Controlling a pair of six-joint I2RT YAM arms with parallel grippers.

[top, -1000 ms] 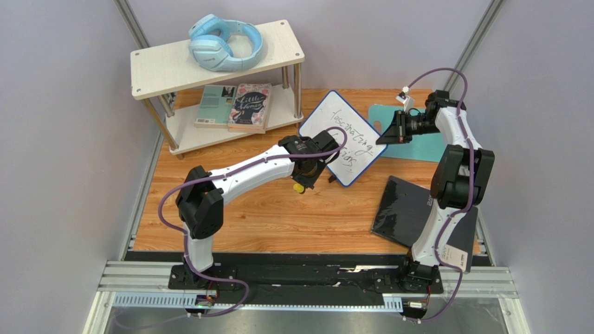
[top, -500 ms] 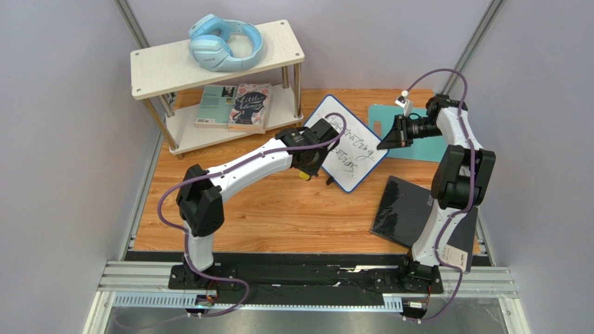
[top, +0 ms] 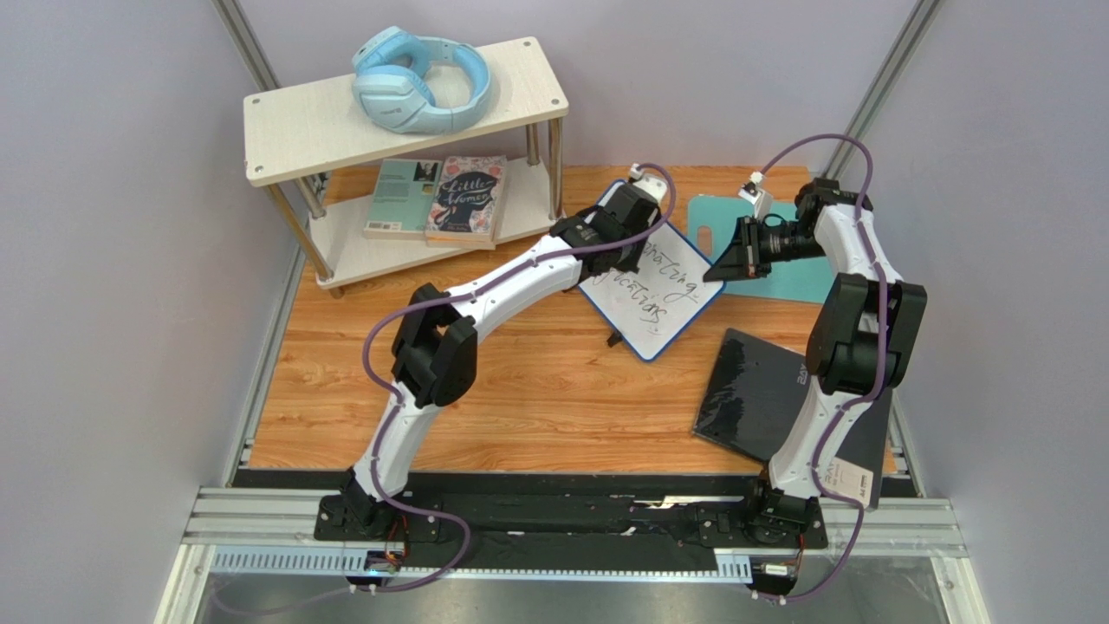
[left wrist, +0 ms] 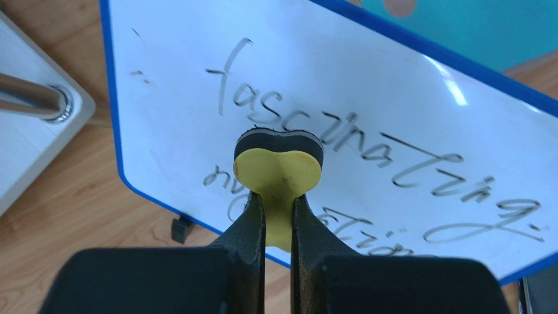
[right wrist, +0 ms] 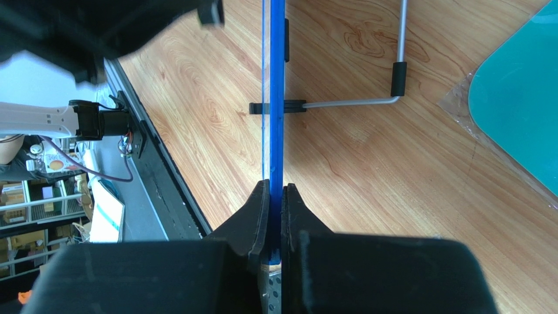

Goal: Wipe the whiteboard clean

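On wooden tabletop (top: pixel 521 390), far side: small white blue-framed whiteboard (top: pixel 660 297) with dark handwriting. Right gripper (right wrist: pixel 275 191) pinched tight on its blue edge. Left gripper (left wrist: pixel 278 208) narrowly clamps yellow felt-backed eraser (left wrist: pixel 278 167), felt above writing. Second ago left gripper sat at board's near corner; now over middle.

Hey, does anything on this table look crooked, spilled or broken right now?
Nothing is spilled or broken. The whiteboard sits diagonally on the table, but the right claw pinches its blue frame while the left claw holds a yellow eraser above the writing.
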